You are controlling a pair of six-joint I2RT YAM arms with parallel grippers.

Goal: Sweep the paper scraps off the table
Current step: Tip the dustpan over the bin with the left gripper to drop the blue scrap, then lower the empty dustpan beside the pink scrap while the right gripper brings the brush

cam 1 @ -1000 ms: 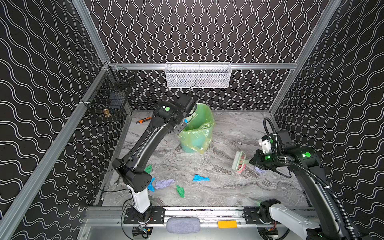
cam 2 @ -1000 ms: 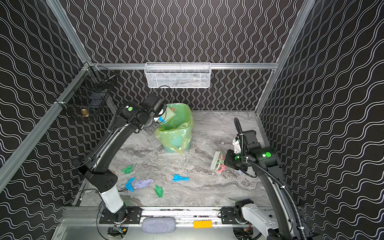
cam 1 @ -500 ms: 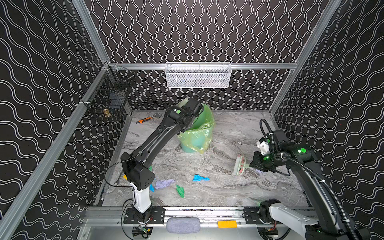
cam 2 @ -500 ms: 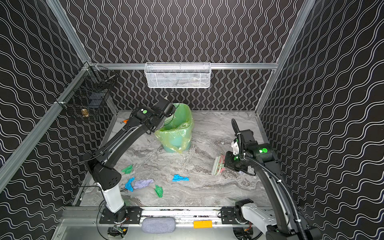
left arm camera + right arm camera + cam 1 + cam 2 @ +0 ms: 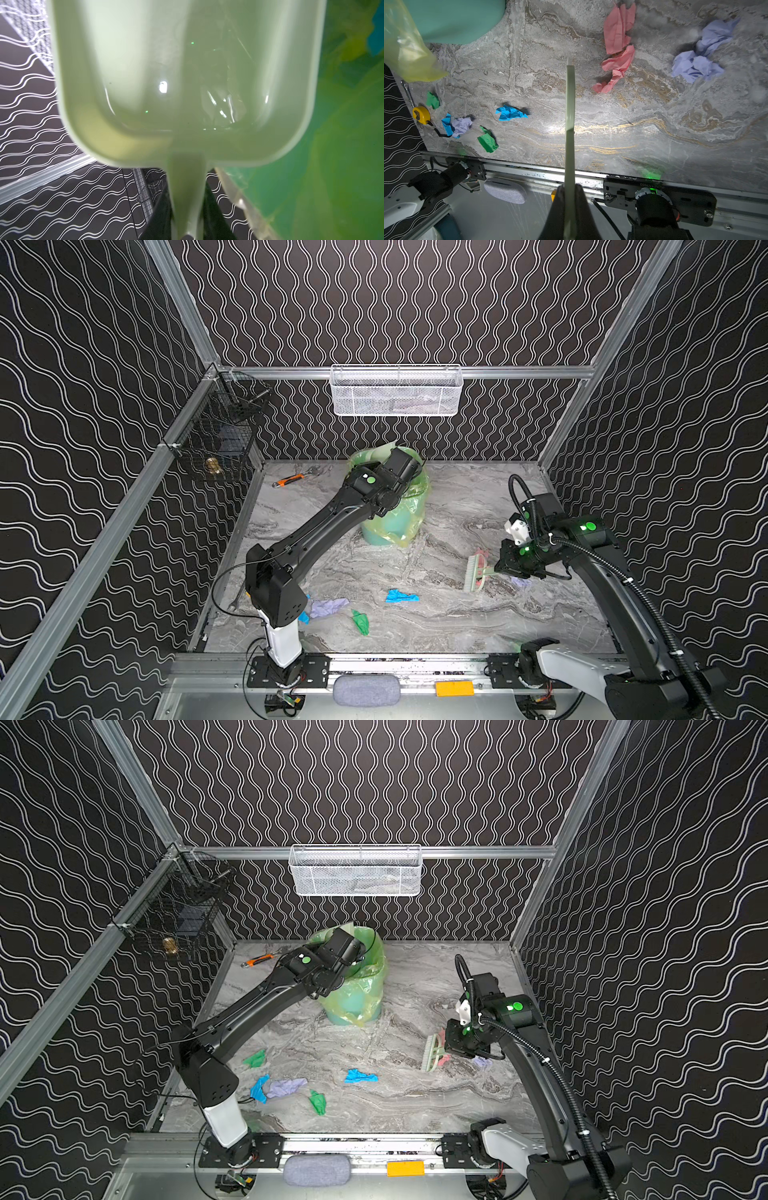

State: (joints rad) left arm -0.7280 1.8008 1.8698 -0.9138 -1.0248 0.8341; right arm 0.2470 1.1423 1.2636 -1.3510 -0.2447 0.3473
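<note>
Several paper scraps lie on the marbled table point(image 5: 457, 614): blue point(image 5: 400, 596), lilac point(image 5: 328, 606) and green point(image 5: 360, 621) near the front left, another green one point(image 5: 255, 1058), and pink point(image 5: 618, 41) and lilac point(image 5: 699, 58) by the brush. My left gripper point(image 5: 188, 199) is shut on the handle of a pale green dustpan point(image 5: 187, 83), held over the mouth of the bin with the green bag point(image 5: 399, 522). My right gripper point(image 5: 500, 568) is shut on the thin handle of a brush point(image 5: 473, 572), whose bristles hang above the table near the pink scrap.
An orange-handled wrench point(image 5: 291, 480) lies at the back left. A yellow tape measure point(image 5: 421, 115) sits by the left rail near the scraps. A white mesh basket point(image 5: 395, 389) hangs on the back wall, and a black wire basket point(image 5: 220, 435) on the left wall.
My left arm has turned the dustpan a good way at the mouth of the bin, shifting it only a little. The right gripper has turned the brush a little and hardly shifted.
</note>
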